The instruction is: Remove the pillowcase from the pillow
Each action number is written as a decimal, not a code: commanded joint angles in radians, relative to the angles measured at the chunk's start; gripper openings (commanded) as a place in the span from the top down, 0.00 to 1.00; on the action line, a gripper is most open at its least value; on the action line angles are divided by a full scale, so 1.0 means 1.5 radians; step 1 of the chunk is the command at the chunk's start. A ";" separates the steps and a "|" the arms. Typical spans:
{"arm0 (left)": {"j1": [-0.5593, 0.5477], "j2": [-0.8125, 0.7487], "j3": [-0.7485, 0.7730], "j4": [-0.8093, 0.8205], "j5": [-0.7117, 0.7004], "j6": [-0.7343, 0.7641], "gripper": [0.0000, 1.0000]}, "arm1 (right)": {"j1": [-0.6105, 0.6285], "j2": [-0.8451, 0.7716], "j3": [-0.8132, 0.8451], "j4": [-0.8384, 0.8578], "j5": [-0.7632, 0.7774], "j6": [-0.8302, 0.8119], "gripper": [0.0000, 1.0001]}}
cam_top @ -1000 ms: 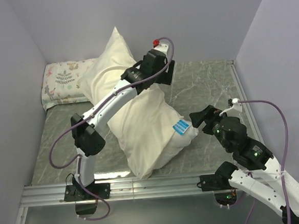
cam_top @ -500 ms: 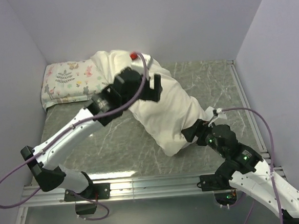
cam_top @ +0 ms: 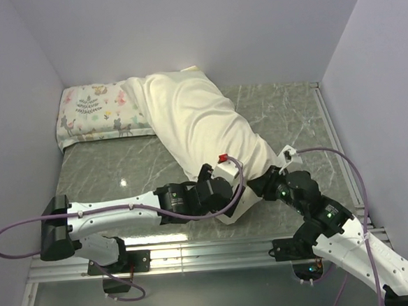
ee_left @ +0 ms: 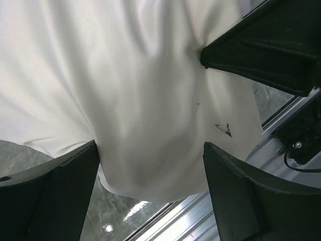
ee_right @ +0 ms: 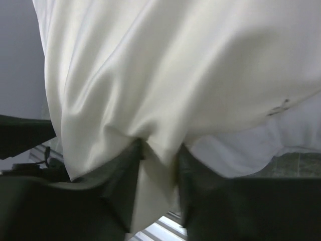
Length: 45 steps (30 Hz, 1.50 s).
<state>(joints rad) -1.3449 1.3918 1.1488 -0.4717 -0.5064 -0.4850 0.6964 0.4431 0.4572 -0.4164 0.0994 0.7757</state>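
Observation:
The cream pillowcase (cam_top: pixel 194 118) covers the pillow and lies diagonally from the back left to the near middle of the table. In the right wrist view a whiter strip of the pillow (ee_right: pixel 241 150) shows under the cream cloth (ee_right: pixel 150 75). At the near end of the bundle, my right gripper (cam_top: pixel 259 185) pinches a fold of the pillowcase between its fingers (ee_right: pixel 158 150). My left gripper (cam_top: pixel 227 199) sits low at that same near end. It stands open (ee_left: pixel 150 150), its fingers wide on either side of the white fabric (ee_left: pixel 140 100).
A small pillow printed with animals and leaves (cam_top: pixel 96 115) lies at the back left against the wall. Grey walls close in the left, back and right. A metal rail (cam_top: pixel 211 254) runs along the near edge, just under the bundle's end.
The left arm swung down from the raised back end to the near end, and the pillow dropped flat. My right gripper moved in to the bundle and closed on a fold.

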 commanded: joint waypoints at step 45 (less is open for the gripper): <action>-0.071 -0.012 -0.009 0.041 -0.344 -0.259 0.91 | -0.001 0.185 0.224 0.092 -0.050 -0.053 0.60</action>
<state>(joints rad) -1.4742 1.4330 1.1469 -0.4335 -0.9661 -0.8356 0.6956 0.7681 0.7849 -0.3309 -0.0013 0.7280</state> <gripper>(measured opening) 0.133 0.350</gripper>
